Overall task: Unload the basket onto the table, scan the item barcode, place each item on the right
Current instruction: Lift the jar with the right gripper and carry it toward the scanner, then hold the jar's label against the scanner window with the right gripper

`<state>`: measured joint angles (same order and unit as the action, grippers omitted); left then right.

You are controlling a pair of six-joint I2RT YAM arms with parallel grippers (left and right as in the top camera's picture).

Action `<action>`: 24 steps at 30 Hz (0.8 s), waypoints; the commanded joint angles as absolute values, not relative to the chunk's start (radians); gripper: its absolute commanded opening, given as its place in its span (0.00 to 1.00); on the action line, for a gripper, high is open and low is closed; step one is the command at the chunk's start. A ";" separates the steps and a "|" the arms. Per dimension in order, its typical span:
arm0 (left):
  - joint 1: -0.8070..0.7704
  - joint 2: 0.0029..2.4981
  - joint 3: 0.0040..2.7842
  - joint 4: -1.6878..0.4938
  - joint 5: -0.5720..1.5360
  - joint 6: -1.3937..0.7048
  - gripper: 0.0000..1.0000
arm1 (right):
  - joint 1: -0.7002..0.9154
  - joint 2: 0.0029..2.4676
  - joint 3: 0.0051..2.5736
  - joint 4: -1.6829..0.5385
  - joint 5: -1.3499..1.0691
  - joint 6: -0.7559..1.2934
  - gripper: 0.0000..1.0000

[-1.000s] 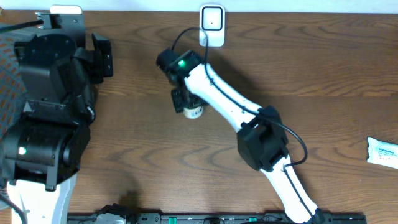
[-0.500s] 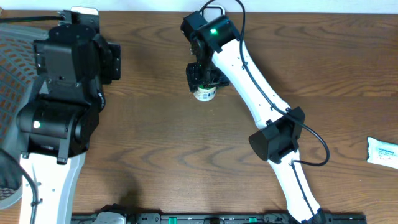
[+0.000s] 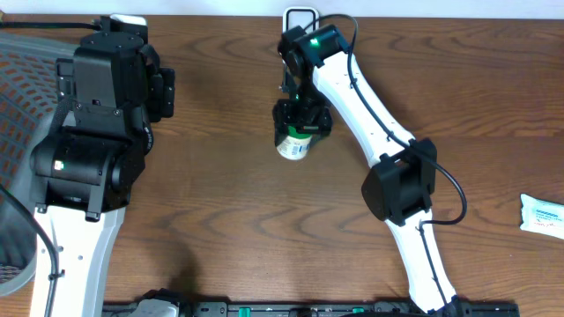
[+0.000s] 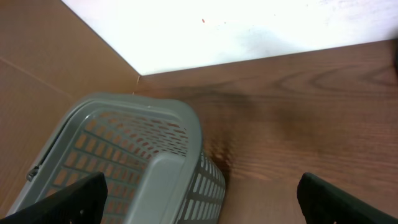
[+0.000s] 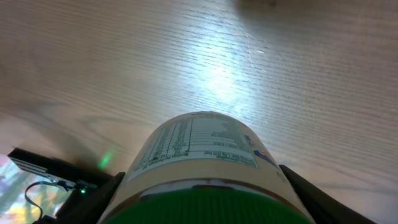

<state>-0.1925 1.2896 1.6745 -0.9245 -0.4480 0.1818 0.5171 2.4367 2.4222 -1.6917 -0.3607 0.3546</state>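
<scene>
Overhead, right hand [image 3: 301, 123], clamped on the bottle [image 3: 293, 148], has shifted rightward since earlier; left hand [image 4: 202, 196] gapes apart

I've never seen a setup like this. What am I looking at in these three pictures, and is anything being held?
Two robot arms work at a wooden table. One picture looks down from above; the other two come from cameras on each wrist. The right hand grips a green-capped bottle, label facing its camera. The left hand is open and empty near a grey basket. A white packet lies at the table's right edge.
</scene>
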 commanded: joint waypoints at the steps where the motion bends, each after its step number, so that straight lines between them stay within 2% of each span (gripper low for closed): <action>1: -0.188 1.293 1.673 -0.928 -0.457 0.186 0.98 | 0.483 2.420 2.308 -1.695 -0.422 0.290 0.55; 10: -0.188 1.293 1.673 -0.930 -0.457 0.186 0.98 | 0.449 2.420 2.151 -1.676 -0.488 0.241 0.54; 24: -0.188 1.293 1.673 -0.931 -0.457 0.186 0.98 | 0.432 2.420 2.146 -1.607 -0.487 0.231 0.52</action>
